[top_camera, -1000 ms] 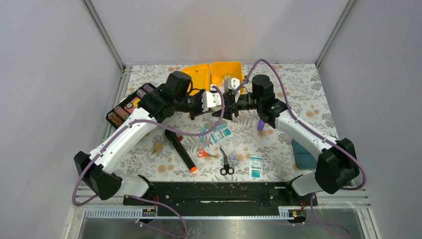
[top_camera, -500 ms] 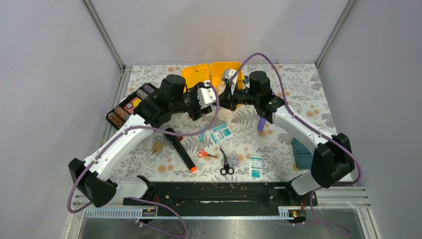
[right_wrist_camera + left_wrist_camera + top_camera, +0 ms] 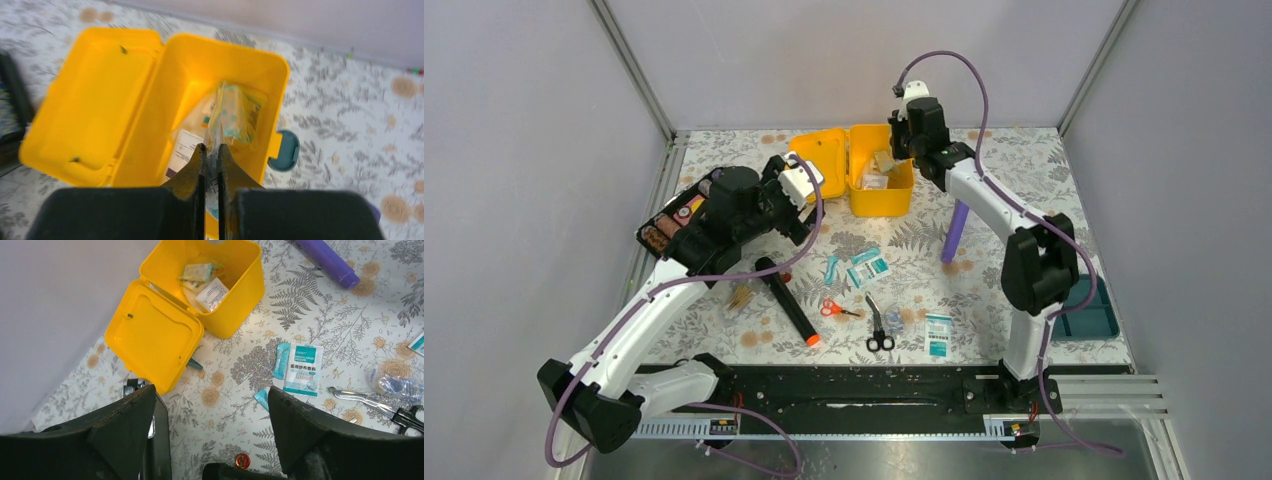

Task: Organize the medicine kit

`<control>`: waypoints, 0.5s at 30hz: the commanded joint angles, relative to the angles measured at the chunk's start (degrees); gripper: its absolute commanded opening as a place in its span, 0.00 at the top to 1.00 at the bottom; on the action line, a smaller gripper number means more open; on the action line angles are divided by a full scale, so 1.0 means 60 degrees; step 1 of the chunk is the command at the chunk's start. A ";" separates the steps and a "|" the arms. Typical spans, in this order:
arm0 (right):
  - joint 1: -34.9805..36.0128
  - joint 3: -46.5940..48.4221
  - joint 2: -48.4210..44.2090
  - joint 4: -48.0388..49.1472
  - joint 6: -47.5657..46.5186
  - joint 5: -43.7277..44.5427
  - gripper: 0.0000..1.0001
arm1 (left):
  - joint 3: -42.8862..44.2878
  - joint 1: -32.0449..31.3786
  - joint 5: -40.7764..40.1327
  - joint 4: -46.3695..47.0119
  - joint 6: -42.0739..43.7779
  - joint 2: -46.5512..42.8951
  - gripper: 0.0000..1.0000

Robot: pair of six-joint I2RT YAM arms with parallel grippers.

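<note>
Vs 1 s ago, no longer meeting together: right gripper now pinches a clear plastic packet over the open bright yellow rectangular plastic medicine kit at far-centre table, left gripper pulled back leftward, jaws wide, empty.

A robot test cell in a lab: plain grey panels on aluminium posts enclose a floral-cloth table; a black mounting rail sits at 6 o'clock.
</note>
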 commanded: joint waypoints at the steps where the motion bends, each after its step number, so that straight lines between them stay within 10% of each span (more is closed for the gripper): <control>1: -0.0001 0.0283 0.0811 -0.1575 0.1083 0.1197 1.00 | -0.0187 0.0471 -0.0067 0.0546 -0.0908 -0.0134 0.18; 15: -0.0070 -0.0402 0.1165 -0.1697 0.1744 0.1178 1.00 | -0.0455 0.0883 0.0369 0.0559 -0.1063 -0.0253 0.18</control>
